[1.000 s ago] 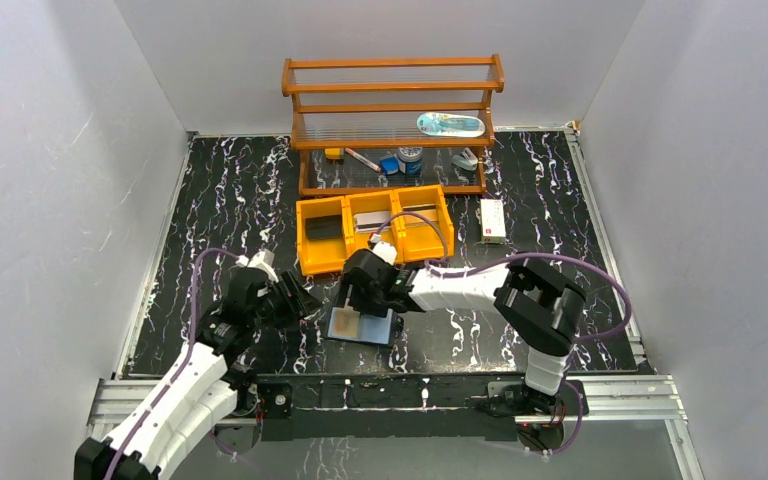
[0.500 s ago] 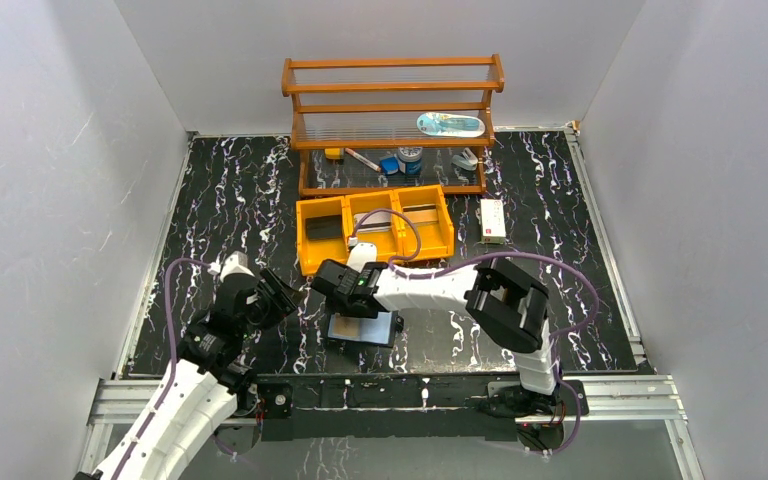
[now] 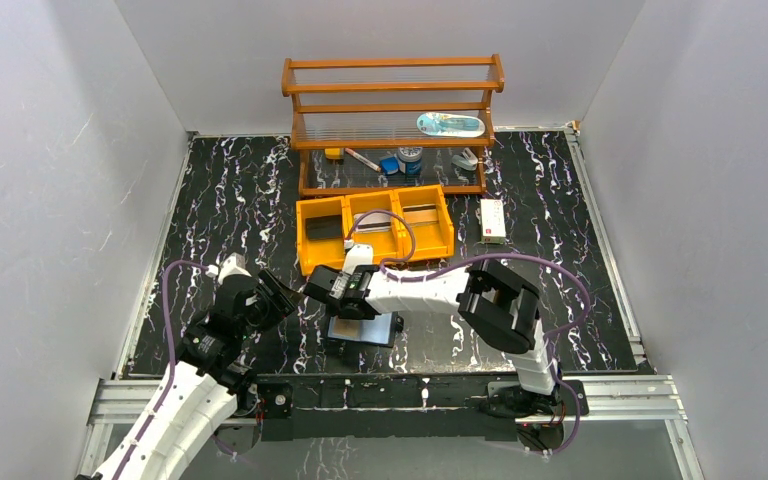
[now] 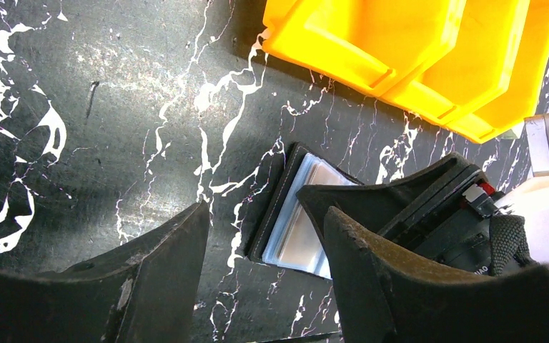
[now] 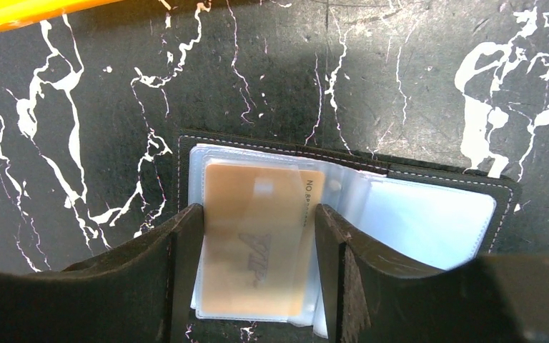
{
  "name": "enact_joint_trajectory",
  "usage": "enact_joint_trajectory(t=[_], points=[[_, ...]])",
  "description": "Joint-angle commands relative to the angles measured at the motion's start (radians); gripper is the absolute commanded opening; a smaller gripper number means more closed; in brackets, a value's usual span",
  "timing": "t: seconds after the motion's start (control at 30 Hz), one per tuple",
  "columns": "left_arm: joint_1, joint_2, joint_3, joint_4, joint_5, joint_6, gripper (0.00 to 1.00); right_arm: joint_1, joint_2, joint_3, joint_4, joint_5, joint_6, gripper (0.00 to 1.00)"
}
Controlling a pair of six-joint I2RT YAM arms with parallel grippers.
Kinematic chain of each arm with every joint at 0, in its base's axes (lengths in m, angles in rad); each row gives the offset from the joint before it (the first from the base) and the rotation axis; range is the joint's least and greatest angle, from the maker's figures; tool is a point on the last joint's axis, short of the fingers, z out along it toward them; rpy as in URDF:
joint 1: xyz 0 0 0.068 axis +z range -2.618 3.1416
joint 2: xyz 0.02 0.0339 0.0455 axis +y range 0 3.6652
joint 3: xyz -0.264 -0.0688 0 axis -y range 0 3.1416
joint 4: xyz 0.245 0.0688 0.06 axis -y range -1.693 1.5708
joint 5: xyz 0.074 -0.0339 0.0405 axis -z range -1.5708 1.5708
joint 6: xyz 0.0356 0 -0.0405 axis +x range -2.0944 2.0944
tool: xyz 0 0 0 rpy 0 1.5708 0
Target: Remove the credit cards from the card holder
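Your right claw (image 5: 259, 214), spread, straddles the tan credit card (image 5: 254, 193) in one sleeve of the open card holder (image 5: 436, 214), flat on the worktop (image 5: 78, 86); left claw (image 4: 264, 214) spread, empty, nearby. Card likely thin, stiff, slick: pinch its side edges. Other sleeve looks empty; yellow bin tray (image 3: 312, 262) holds flat items.

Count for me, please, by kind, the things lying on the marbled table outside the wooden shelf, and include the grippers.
Card holder: 1
Tan card, in the holder's left panel: 1 visible
Yellow three-compartment bin tray: 1
White box: 1
Grippers: 2, the left gripper and the right gripper
Total: 6
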Motion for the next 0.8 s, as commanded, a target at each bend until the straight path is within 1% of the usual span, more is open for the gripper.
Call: enact_joint_trajectory(t=[0.0, 0.1, 0.27, 0.43, 0.47, 0.57, 0.77], points=[[-0.004, 0.001, 0.038, -0.011, -0.001, 0.003, 0.59, -0.006, 0.025, -0.066, -0.027, 0.005, 0.004, 0.61], [-0.004, 0.014, 0.035, 0.005, 0.025, 0.014, 0.59, -0.008, -0.016, -0.123, 0.063, -0.023, -0.003, 0.62], [-0.004, 0.054, 0.029, 0.054, 0.111, 0.049, 0.59, -0.035, -0.088, -0.242, 0.216, -0.098, -0.007, 0.61], [-0.004, 0.121, 0.004, 0.148, 0.234, 0.075, 0.59, -0.065, -0.138, -0.341, 0.340, -0.177, -0.010, 0.62], [-0.004, 0.141, 0.000, 0.167, 0.271, 0.078, 0.59, -0.070, -0.143, -0.352, 0.353, -0.191, -0.010, 0.62], [-0.004, 0.189, -0.007, 0.211, 0.323, 0.085, 0.60, -0.079, -0.148, -0.370, 0.367, -0.205, -0.011, 0.64], [-0.004, 0.222, 0.001, 0.223, 0.340, 0.106, 0.60, -0.085, -0.137, -0.373, 0.372, -0.223, -0.016, 0.65]])
